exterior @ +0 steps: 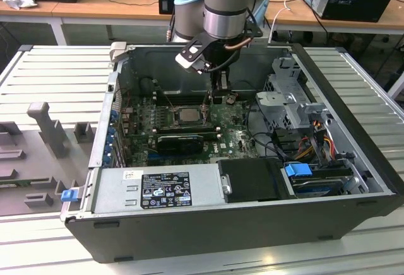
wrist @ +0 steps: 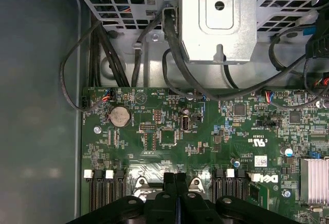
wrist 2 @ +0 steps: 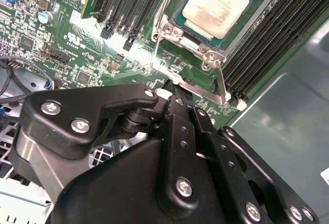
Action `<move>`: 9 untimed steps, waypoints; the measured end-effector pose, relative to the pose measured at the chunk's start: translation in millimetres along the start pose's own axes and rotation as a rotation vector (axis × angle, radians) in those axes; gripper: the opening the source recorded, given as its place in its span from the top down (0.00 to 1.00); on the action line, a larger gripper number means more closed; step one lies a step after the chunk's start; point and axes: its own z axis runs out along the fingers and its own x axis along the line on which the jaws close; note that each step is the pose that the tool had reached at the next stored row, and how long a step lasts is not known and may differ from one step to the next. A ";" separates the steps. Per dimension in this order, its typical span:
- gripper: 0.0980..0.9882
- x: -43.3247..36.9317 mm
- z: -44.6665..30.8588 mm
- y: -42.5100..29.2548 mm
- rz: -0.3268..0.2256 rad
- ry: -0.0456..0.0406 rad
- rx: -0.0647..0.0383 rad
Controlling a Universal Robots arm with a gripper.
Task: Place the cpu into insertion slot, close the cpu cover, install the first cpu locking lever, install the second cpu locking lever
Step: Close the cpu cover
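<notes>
While clenched beside the cpu cover (wrist 2: 165, 30), end effector (wrist 2: 177, 95); cpu (wrist 2: 216, 3) plain in second wrist view.

The cpu (wrist 2: 215, 4) (silvery top up) lies flat in the insertion slot (wrist 2: 167, 29).

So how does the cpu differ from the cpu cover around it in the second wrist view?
The cpu is a solid, pale silvery square with a smudged top. The cpu cover is a darker metal frame with an open window. The cpu sits inside that window, while the cpu cover rings its edges. Both are square and appear to lie flat.
</notes>
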 end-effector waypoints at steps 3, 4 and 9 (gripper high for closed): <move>0.99 0.0 0.0 -0.7 0.000 0.0000 0.000; 0.99 0.0 0.0 -0.8 0.000 0.0000 0.000; 0.99 0.0 0.0 -1.4 0.000 0.0001 0.000</move>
